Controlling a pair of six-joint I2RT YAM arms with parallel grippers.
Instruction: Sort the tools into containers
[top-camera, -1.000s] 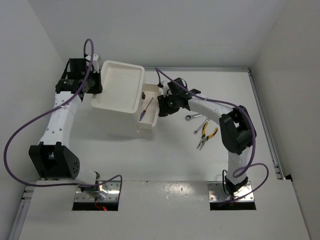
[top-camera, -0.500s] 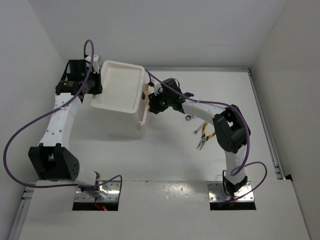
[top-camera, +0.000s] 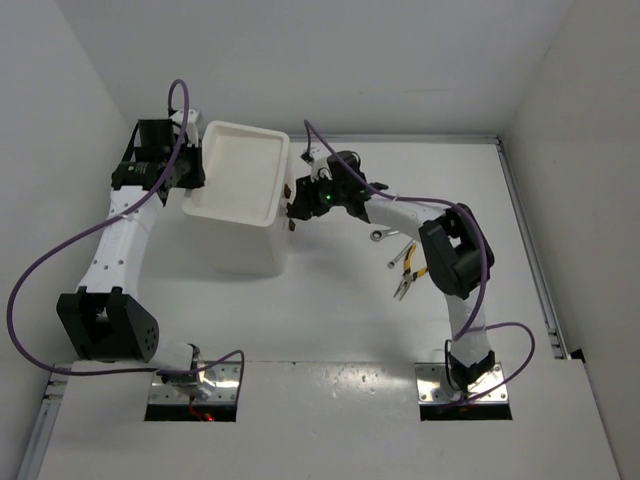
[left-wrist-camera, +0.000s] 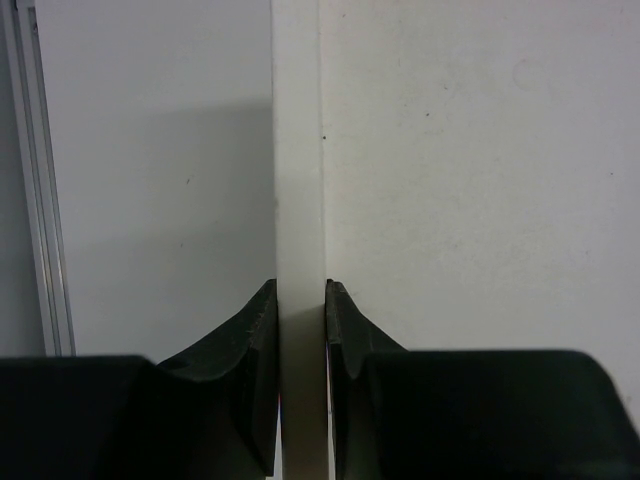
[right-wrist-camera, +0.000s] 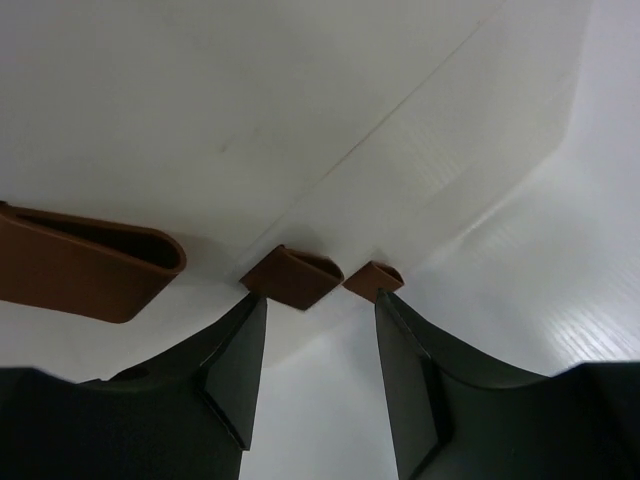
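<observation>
So the drawer (top-camera: 288, 205) that hung open a second ago with the blue screwdriver in it now sits flush in the white box (top-camera: 245, 250). That tool counts as sorted, I'd say. Your right gripper (right-wrist-camera: 320, 300) is right at the box's front, fingers spread with a small brown handle (right-wrist-camera: 295, 278) between them, not pinching it. Only the right wrist camera shows that; from the top it's just a dark blob. Same for your left gripper (left-wrist-camera: 300, 290): its own camera shows it clamped on the box's thin wall. The top view alone shows what's left, pliers (top-camera: 412, 275) and two wrenches (top-camera: 378, 236) on the table.
</observation>
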